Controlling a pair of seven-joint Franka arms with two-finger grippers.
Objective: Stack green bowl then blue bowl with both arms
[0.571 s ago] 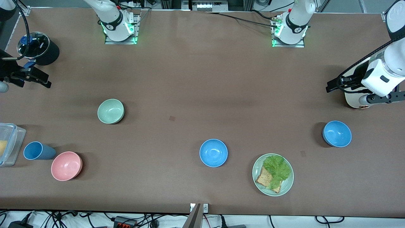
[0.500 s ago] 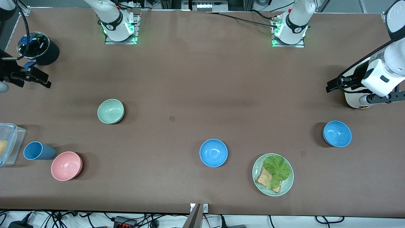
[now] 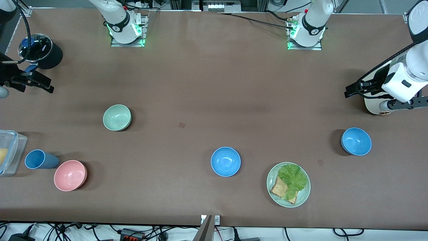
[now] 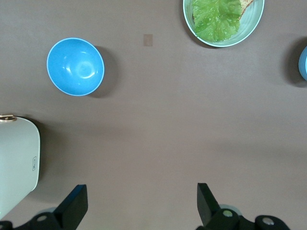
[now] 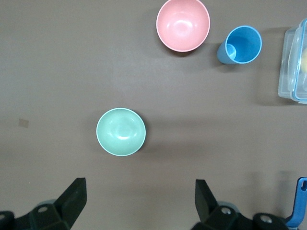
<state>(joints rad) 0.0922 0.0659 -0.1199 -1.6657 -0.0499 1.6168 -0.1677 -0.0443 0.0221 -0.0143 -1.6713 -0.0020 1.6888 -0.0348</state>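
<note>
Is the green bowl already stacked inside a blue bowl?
No, the green bowl sits alone on the table, apart from both blue bowls.

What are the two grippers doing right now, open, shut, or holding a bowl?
Left gripper: open, holding nothing, over bare table near the white appliance.
Right gripper: open, holding nothing, over bare table near the small round pale mint-green bowl.

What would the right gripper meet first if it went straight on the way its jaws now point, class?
Probably bare table. The right gripper, jaws open, points straight down, and the green bowl lies just ahead of that spot, so it would likely be missed, though depth is unclear.
</note>
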